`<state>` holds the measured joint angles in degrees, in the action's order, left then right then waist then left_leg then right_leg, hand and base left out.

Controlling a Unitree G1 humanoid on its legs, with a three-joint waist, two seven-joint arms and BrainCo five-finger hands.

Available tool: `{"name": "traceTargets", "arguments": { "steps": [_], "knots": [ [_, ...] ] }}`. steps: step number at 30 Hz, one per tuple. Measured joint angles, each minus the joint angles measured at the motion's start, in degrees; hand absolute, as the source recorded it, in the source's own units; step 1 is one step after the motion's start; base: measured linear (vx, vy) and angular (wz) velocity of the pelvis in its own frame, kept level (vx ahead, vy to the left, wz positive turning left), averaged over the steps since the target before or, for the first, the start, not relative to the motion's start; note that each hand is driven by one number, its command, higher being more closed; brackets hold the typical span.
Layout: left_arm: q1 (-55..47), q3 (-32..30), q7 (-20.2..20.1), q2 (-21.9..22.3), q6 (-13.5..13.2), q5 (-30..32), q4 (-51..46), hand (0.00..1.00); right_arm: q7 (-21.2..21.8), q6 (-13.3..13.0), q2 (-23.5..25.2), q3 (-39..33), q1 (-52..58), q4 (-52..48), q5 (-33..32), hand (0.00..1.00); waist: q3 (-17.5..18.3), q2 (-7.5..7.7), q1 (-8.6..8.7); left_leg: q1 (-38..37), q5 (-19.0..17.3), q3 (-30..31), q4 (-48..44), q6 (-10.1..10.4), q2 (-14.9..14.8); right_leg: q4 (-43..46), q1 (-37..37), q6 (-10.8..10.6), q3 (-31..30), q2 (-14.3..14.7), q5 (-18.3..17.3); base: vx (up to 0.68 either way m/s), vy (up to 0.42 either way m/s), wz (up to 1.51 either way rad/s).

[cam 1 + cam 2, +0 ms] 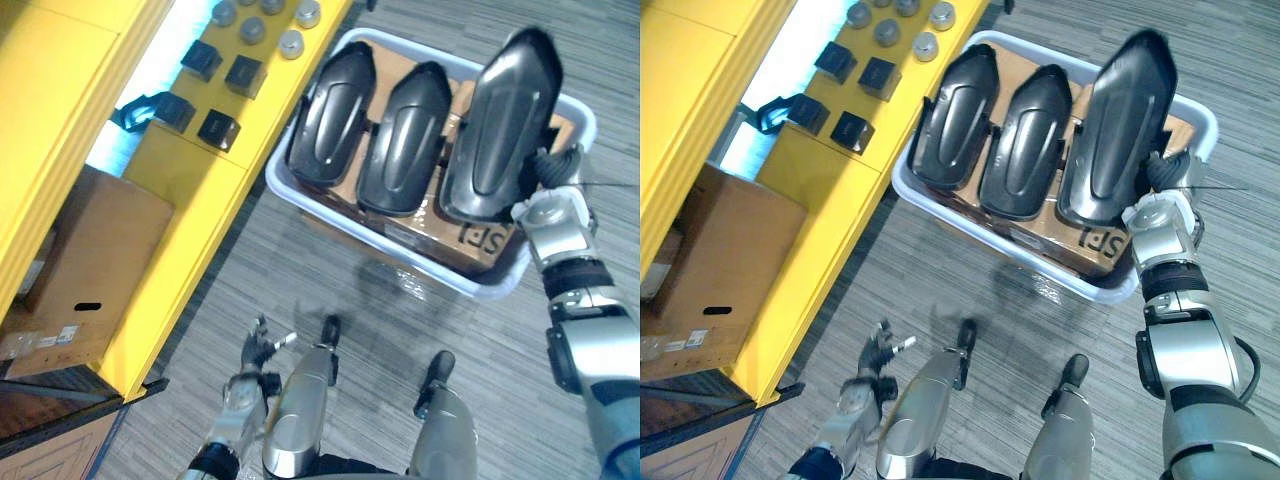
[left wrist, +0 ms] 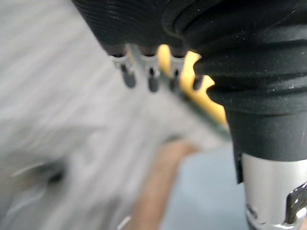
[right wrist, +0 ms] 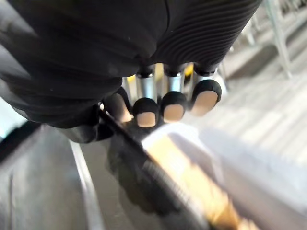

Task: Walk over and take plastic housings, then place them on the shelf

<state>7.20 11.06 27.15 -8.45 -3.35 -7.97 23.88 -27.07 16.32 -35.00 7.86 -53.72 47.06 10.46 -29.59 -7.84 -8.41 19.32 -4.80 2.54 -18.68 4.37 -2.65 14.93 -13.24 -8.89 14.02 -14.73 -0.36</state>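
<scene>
Pick step. Right hand (image 1: 548, 180) is clamped on the edge of one housing (image 1: 500, 120), tilted up over the tub (image 1: 275, 182). Two more housings (image 1: 333, 110) lie inside. Left hand (image 1: 257, 350) hangs low, fingers loose. Next, likely: carry it across to the yellow shelf (image 1: 185, 200).

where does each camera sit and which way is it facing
Left eye view: on the head, looking down at the bin, shelf and raised housing; left hand low, right hand on the housing.
Right eye view: beside it, same scene, same hands.
Left wrist view: along straight fingers toward floor and shelf.
Right wrist view: along fingers curled on the housing's edge.
Shared: right wrist and eye views all show that housing.
</scene>
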Motion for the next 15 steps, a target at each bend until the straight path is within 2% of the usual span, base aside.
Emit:
{"name": "traceTargets", "arguments": {
  "steps": [1,2,3,5,6,7,8,10,11,12,15],
  "knots": [
    [0.5,-0.5,1.4,-0.6,1.6,2.2,-1.8,0.00,-0.6,0.0,0.1,-0.1,0.7,-0.6,0.0,1.00,-0.1,0.19,0.22,-0.8,0.3,0.0,0.7,0.1,-0.1,-0.4,0.7,0.1,0.1,0.1,0.1,0.04,-0.054,-0.04],
    [1.4,-2.2,3.9,-1.7,4.6,6.5,-4.6,0.00,-1.8,0.0,0.7,-0.6,2.2,-1.9,0.4,1.00,0.0,0.82,0.70,-2.4,0.8,0.0,2.3,0.3,-0.4,-1.3,1.9,0.3,0.1,0.7,0.3,0.05,-0.045,-0.04],
    [2.0,-3.1,4.8,-2.7,6.0,8.4,-5.8,0.00,-2.2,0.0,1.5,-1.0,2.7,-2.4,0.8,1.00,0.0,1.23,1.07,-3.3,1.1,0.0,3.0,0.5,-0.6,-1.8,2.6,0.4,0.1,0.9,0.4,0.07,-0.047,-0.07],
    [5.0,-5.4,6.6,-7.2,9.6,13.2,-7.4,0.00,-4.5,0.0,3.0,-1.1,4.6,-5.8,1.9,1.00,0.4,2.90,1.95,-5.6,2.0,-0.2,5.7,1.2,-1.5,-3.1,4.1,0.7,0.1,1.6,0.7,0.07,-0.050,-0.08],
    [6.0,-5.8,6.6,-8.3,9.8,13.5,-7.4,0.00,-4.9,-0.1,3.3,-1.1,4.9,-6.7,2.1,1.00,0.6,3.29,2.25,-6.1,2.2,-0.2,6.3,1.4,-1.7,-3.5,4.5,0.9,0.1,1.9,0.8,0.07,-0.070,-0.07],
    [8.1,-6.0,6.4,-10.6,9.4,12.7,-7.5,0.00,-6.5,-0.3,4.5,-1.2,5.5,-8.9,2.3,1.00,1.3,4.74,2.88,-6.9,3.6,-0.5,8.2,1.6,-1.9,-4.2,4.6,1.1,0.1,2.1,1.0,0.06,-0.056,-0.05],
    [8.9,-5.9,6.1,-11.1,9.0,11.6,-7.5,0.00,-7.0,-0.4,4.9,-1.2,5.7,-10.1,2.8,1.00,1.4,4.96,2.99,-7.5,3.8,-0.7,9.0,1.7,-2.1,-4.7,5.0,1.2,0.1,2.3,1.2,0.06,-0.048,-0.11],
    [10.6,-5.8,3.0,-11.0,6.8,4.5,-9.6,0.00,-8.4,-2.4,6.8,-2.2,6.1,-15.2,5.6,1.00,2.1,5.96,3.29,-8.7,4.3,-1.8,10.4,1.9,-2.5,-6.6,5.7,1.3,-0.4,2.9,2.2,0.03,-0.017,-0.18],
    [11.5,-5.2,-0.9,-10.1,5.2,-0.8,-11.3,0.00,-8.8,-3.8,7.4,-2.2,6.2,-18.2,8.0,1.00,2.2,6.12,4.05,-9.2,4.6,-1.8,10.7,1.9,-2.6,-7.9,6.8,1.5,-0.2,3.1,2.7,0.02,-0.005,-0.09],
    [11.9,-4.7,-3.2,-9.4,4.5,-3.3,-12.1,0.00,-9.0,-4.6,7.7,-2.2,6.3,-19.5,9.2,1.00,2.3,6.14,4.38,-9.4,4.6,-1.8,10.7,1.9,-2.6,-8.4,7.2,1.4,-0.1,3.2,3.0,0.00,0.000,0.00],
    [13.3,1.2,-13.7,-6.0,4.2,-12.7,-13.0,0.00,-9.1,-8.8,10.0,-0.8,6.5,-22.6,13.9,1.00,5.6,6.55,4.79,-9.5,4.5,-3.0,11.2,1.9,-3.0,-10.1,7.3,1.5,-0.6,3.7,3.8,0.01,0.005,-0.12]
  ]
}}
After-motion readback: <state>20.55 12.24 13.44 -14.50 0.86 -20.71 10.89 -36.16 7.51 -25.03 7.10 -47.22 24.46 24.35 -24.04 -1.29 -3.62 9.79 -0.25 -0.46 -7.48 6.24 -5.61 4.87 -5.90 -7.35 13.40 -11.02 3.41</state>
